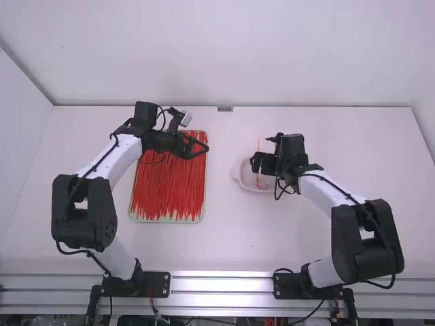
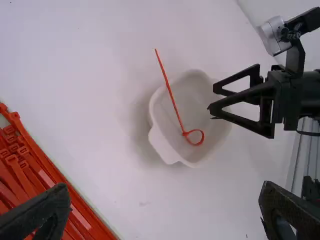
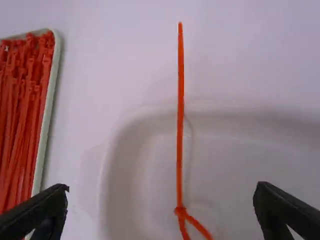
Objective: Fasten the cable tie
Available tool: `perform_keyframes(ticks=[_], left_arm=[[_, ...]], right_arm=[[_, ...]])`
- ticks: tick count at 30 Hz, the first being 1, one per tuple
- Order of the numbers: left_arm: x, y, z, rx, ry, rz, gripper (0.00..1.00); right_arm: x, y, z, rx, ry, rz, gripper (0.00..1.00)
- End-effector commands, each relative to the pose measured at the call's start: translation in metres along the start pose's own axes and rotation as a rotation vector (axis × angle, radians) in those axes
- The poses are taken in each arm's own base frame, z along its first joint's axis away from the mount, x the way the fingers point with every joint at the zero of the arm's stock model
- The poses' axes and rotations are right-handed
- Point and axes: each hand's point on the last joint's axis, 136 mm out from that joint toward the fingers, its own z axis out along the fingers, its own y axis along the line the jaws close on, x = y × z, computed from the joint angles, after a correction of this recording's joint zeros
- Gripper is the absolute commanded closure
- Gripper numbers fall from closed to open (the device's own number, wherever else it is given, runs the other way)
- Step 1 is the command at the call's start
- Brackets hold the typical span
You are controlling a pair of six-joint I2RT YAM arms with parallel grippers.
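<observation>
The flat white table [image 1: 326, 136] carries everything, and the small white plastic tub [image 1: 239, 175] near its middle serves as the landmark here.

On the left arm's side of the tub, well apart from it with bare table between, lies a rectangular pale-rimmed tray [image 1: 166, 221]. The tray is packed with a dense layer of loose red plastic cable ties [image 1: 168, 187] laid lengthwise.

The tub itself is shallow with rounded corners and a small lip on one side. It stands upright.

The left arm's black two-finger pincer [image 1: 198, 145] hangs over the far end of the tray, at the corner nearest the tub. Its fingers are spread wide and carry nothing.

The right arm's black pincer [image 1: 265, 170] hovers directly over the tub and hides part of the rim from above. Its fingers are also spread wide, one to each side of the cable tie in the tub. They grip nothing.

The single fastened red cable tie [image 2: 172, 97] rests in the tub. Its small closed loop lies on the tub's floor. Its long straight tail leans up over the far rim and sticks out past the tub above the table. The tie sits between the right pincer's open fingers without touching either.

A small grey piece [image 1: 225, 108] sits at the table's far edge, well beyond the tub.
</observation>
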Motion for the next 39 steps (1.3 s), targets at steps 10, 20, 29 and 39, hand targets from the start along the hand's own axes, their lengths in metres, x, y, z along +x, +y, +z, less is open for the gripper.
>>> perform_keyframes(ticks=[10,20,29,39], left_arm=[[0.005,0.016,-0.015,-0.159,0.024,-0.054,0.01],[0.002,0.002,-0.056,-0.337,0.027,-0.034,0.01],[0.008,-0.004,-0.09,-0.502,0.013,-0.14,0.01],[0.011,-0.004,-0.093,-0.511,0.012,-0.15,0.02]], right_arm=[[-0.009,-0.01,-0.03,0.071,-0.047,0.017,0.01],[-0.013,0.009,-0.079,0.147,-0.128,-0.019,0.01],[-0.004,0.03,-0.115,0.138,-0.163,-0.031,0.01],[-0.001,0.038,-0.124,0.129,-0.181,-0.06,0.02]])
